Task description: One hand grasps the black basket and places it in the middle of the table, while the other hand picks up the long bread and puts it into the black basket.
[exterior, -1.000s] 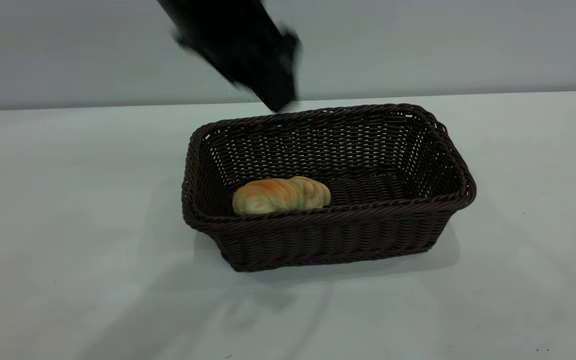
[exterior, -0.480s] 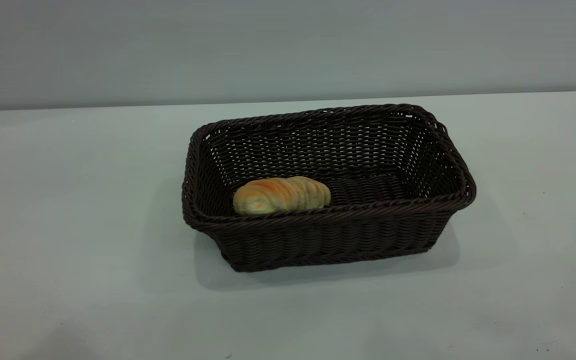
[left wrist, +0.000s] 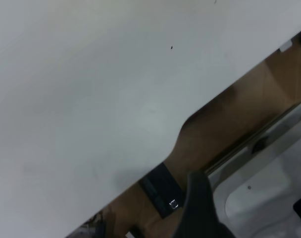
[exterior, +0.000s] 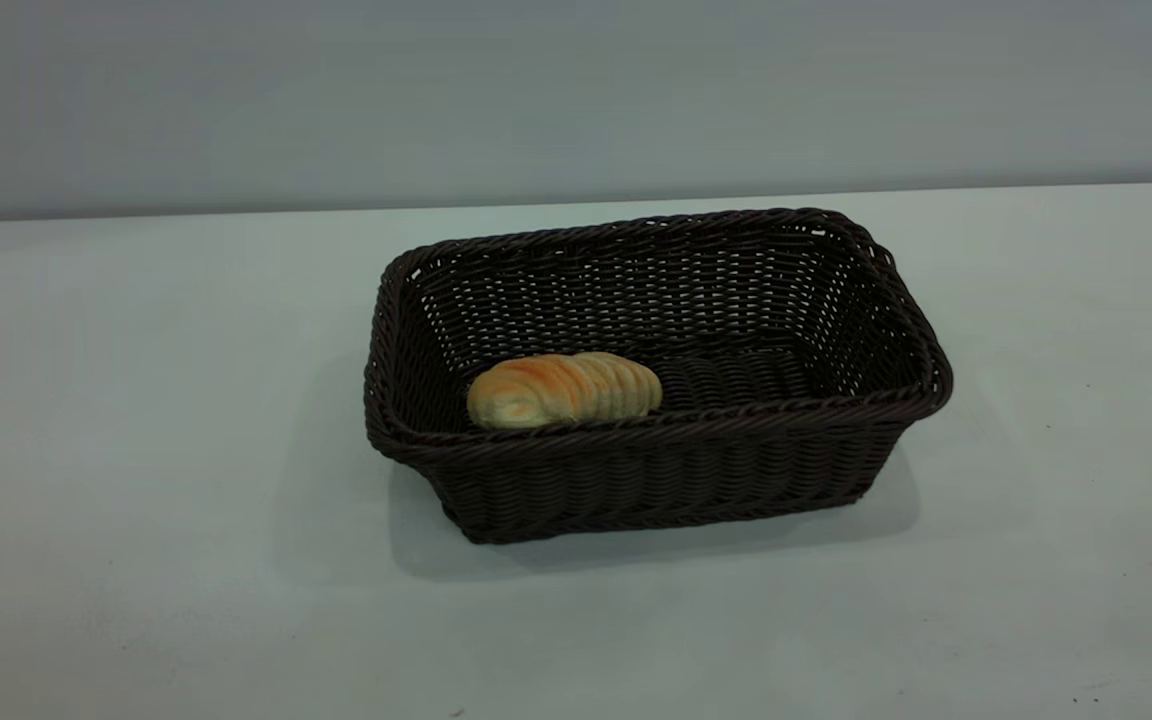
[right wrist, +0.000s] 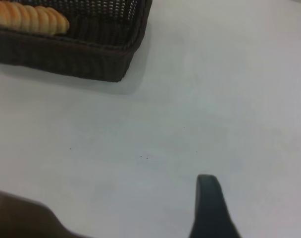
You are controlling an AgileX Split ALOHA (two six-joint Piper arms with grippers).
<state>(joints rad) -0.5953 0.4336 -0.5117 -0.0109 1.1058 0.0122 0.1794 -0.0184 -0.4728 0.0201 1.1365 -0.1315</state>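
The black basket point(exterior: 656, 470) stands in the middle of the table point(exterior: 136, 450). The long bread point(exterior: 564, 389) lies inside it, against the near wall toward the basket's left end. Both also show in the right wrist view, the basket point(right wrist: 66, 54) and the bread point(right wrist: 31, 20) at some distance. Neither arm shows in the exterior view. Only a dark part of my left gripper point(left wrist: 200, 210) shows, held over the table's edge, away from the basket. Only a dark part of my right gripper point(right wrist: 212, 208) shows, above bare table, apart from the basket.
The left wrist view shows the table's edge point(left wrist: 190, 119) with a brown floor point(left wrist: 239, 114) and pale equipment point(left wrist: 269, 193) below it. A grey wall point(exterior: 576, 90) runs behind the table.
One second ago a black arm was above the basket's far rim; it has left the exterior view. The basket and the bread have not moved.
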